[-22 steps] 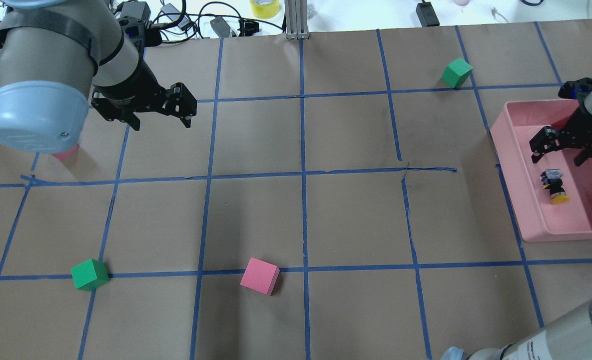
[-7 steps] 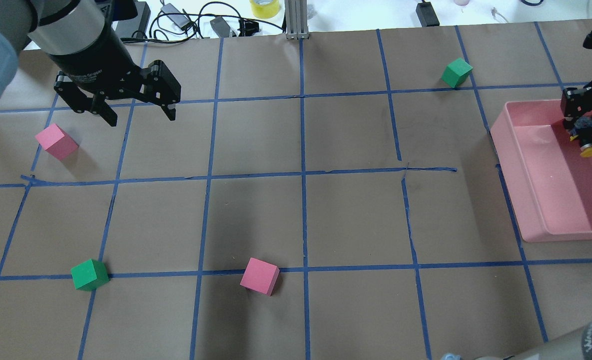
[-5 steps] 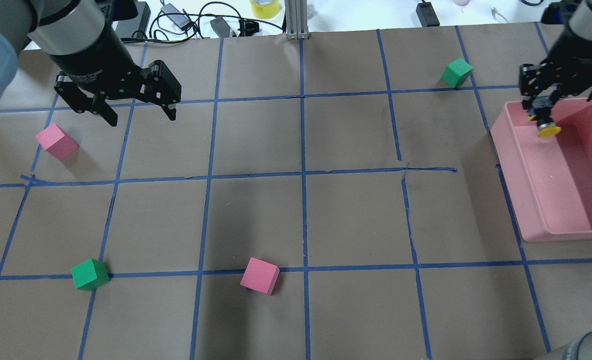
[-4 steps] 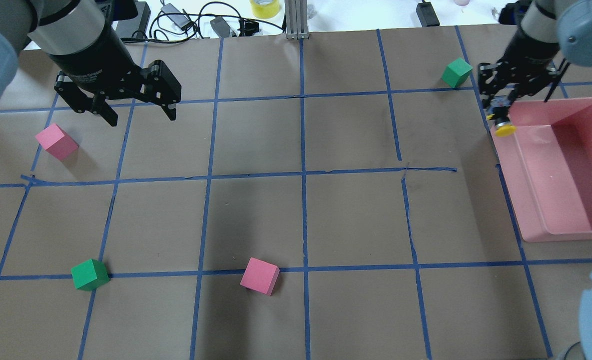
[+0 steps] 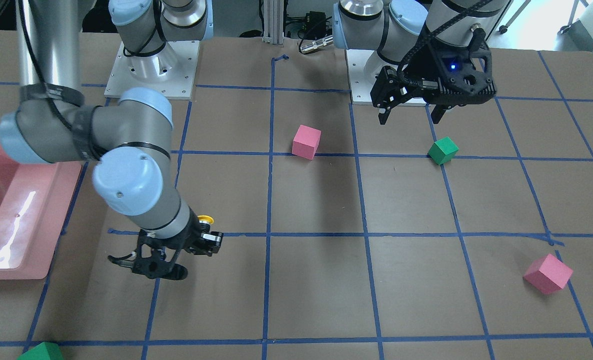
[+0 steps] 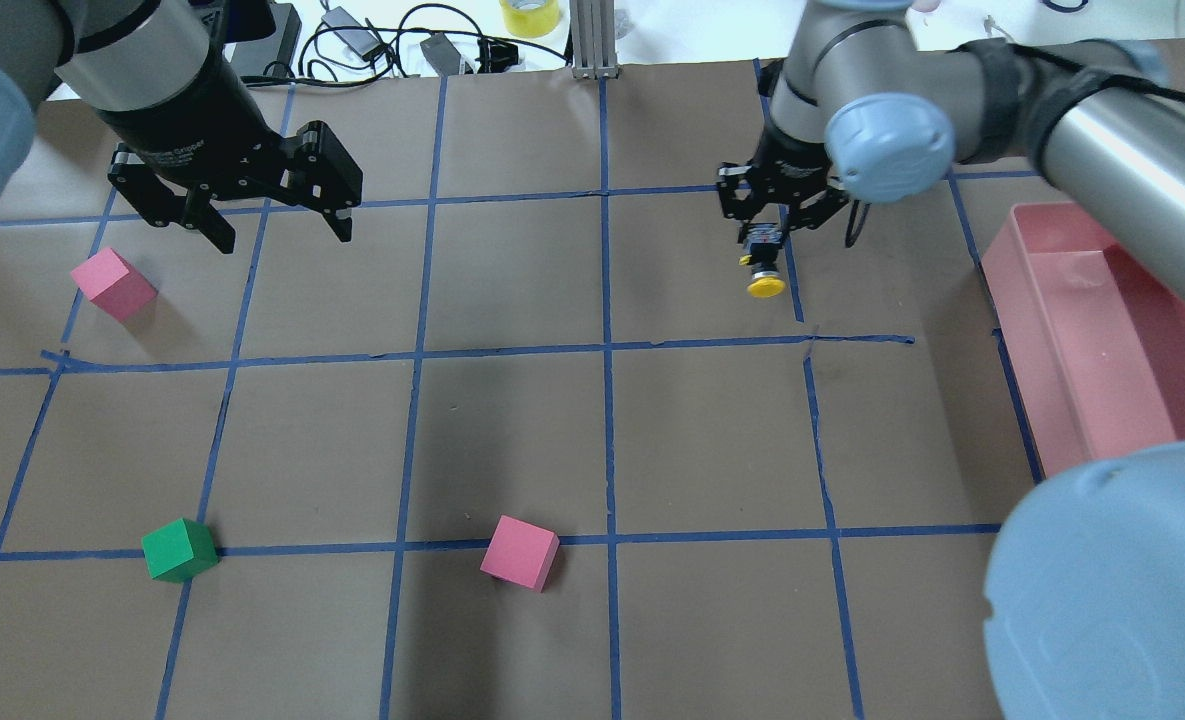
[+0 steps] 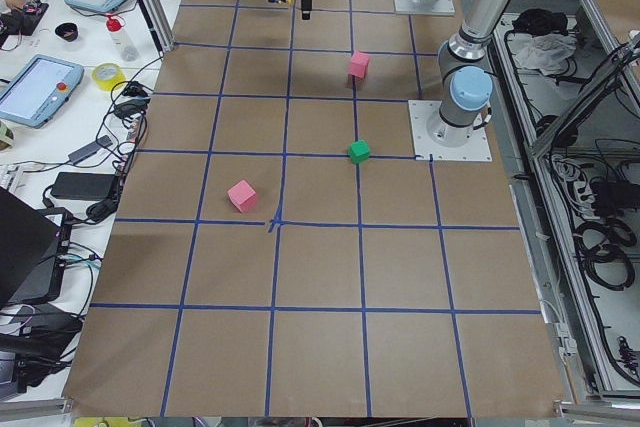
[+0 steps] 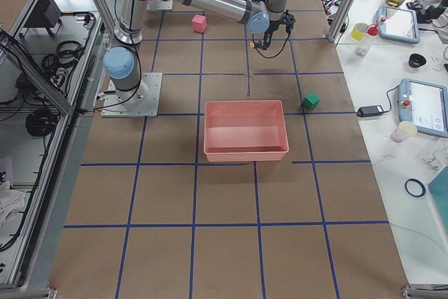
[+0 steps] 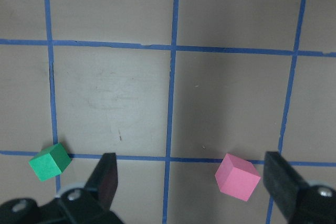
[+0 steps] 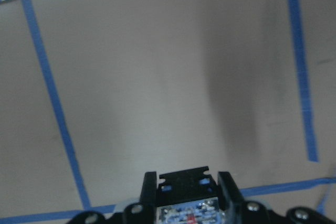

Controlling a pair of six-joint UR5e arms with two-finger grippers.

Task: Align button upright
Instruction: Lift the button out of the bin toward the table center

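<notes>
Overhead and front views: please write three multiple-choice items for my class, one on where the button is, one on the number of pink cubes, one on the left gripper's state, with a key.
1. Where is the button?
A. Inside the pink bin
B. Held by the right gripper over the table
C. Lying beside a green cube

2. How many pink cubes are on the table?
A. Two
B. One
C. Four

3. What state is the left gripper in?
A. Shut on a cube
B. Shut, empty
C. Open, holding nothing

Key: 1 B, the gripper is closed on the button's body, outside the bin. 2 A, the front view shows exactly two. 3 C, the left wrist view shows its fingers wide apart with only table between.
</notes>
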